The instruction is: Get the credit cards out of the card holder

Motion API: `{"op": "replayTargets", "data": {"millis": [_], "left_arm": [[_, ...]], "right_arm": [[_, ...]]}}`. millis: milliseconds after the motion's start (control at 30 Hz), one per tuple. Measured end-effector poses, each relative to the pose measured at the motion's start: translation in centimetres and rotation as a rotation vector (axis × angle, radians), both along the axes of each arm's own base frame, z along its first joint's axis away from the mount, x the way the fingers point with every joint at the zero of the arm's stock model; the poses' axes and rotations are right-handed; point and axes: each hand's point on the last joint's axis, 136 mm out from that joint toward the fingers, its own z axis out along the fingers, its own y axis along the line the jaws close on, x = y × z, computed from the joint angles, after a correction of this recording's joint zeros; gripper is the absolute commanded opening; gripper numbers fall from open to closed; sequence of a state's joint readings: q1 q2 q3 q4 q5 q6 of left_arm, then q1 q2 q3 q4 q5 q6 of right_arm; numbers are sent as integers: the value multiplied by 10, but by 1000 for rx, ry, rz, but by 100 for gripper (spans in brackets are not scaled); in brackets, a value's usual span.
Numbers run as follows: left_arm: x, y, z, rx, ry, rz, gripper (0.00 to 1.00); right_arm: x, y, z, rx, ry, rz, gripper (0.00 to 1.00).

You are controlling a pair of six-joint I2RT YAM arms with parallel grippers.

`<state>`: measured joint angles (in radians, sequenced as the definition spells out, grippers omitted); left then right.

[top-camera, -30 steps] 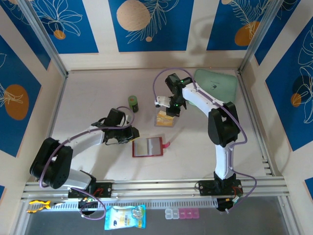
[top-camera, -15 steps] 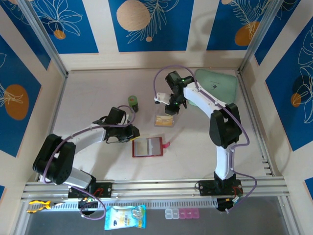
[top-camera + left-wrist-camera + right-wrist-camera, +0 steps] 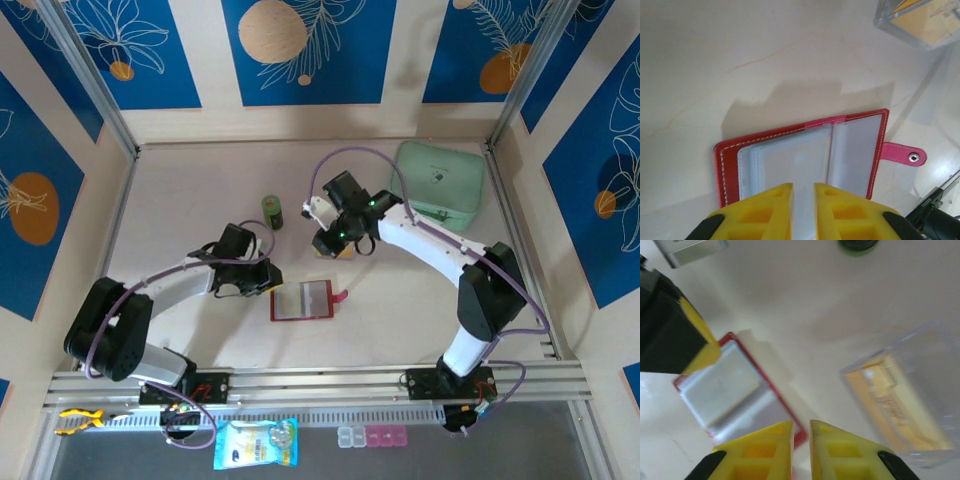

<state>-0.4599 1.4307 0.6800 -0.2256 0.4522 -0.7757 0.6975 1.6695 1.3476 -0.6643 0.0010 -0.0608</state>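
From above, the card holder (image 3: 302, 300) lay open on the desk (image 3: 200, 180), the left hand (image 3: 264, 284) at its edge, the right hand (image 3: 328, 240) just beyond. The left wrist view showed fingers (image 3: 765, 210) nearly together on nothing, over sleeves that looked empty, though glare hid detail. The right wrist view showed that hand nearly closed too, the credit cards (image 3: 892, 405) inside a clear box (image 3: 920, 355). A card hidden in a cloudy sleeve could be missed.
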Motion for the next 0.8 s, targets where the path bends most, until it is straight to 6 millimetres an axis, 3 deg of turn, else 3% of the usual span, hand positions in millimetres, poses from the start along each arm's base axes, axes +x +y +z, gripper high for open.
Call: {"op": "replayTargets", "data": {"millis": [233, 467, 800], "left_arm": [[-11, 5, -9, 12, 19, -3, 12], [-19, 9, -17, 28, 32, -17, 7], [-25, 14, -25, 48, 47, -16, 5]], "right_arm": [[-35, 17, -27, 107, 167, -230, 11], [-47, 29, -33, 188, 325, -392, 11], [-62, 48, -65, 184, 528, -477, 24]]}}
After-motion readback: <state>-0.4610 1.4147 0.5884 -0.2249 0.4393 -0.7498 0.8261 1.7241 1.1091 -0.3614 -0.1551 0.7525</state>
